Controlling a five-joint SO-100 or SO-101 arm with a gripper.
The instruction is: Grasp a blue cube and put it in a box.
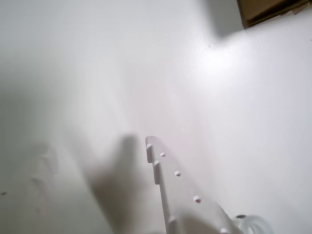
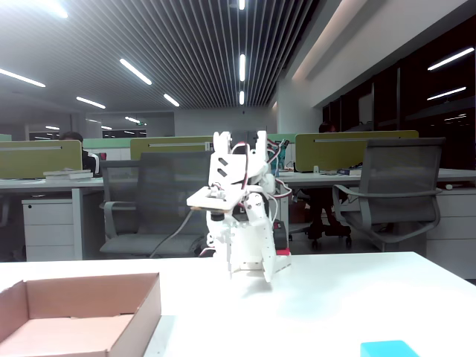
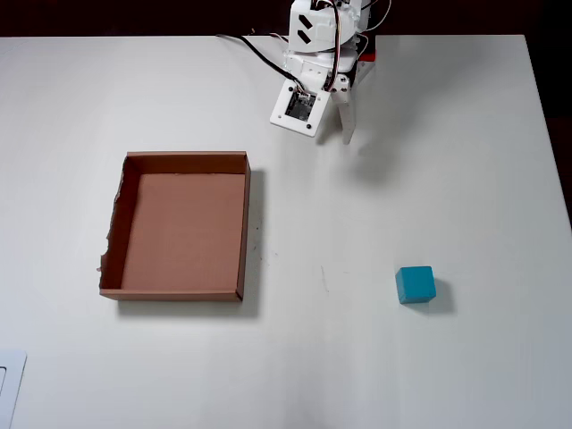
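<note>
The blue cube [image 3: 416,284] sits alone on the white table, at the lower right in the overhead view and at the bottom edge of the fixed view [image 2: 389,348]. The brown cardboard box [image 3: 243,223] lies open and empty at the left; its wall [image 2: 149,305] shows in the fixed view, and one corner [image 1: 263,9] shows at the top right of the wrist view. My gripper [image 3: 338,132] hangs folded near the arm's base at the table's far edge, far from the cube but nearer the box. In the wrist view one toothed finger [image 1: 168,180] shows over bare table with nothing against it. It holds nothing.
The arm's base [image 3: 335,40] and its cables stand at the table's far edge. The table's [image 3: 357,357] right edge runs well away from the cube's side. Office chairs and desks stand behind the table in the fixed view.
</note>
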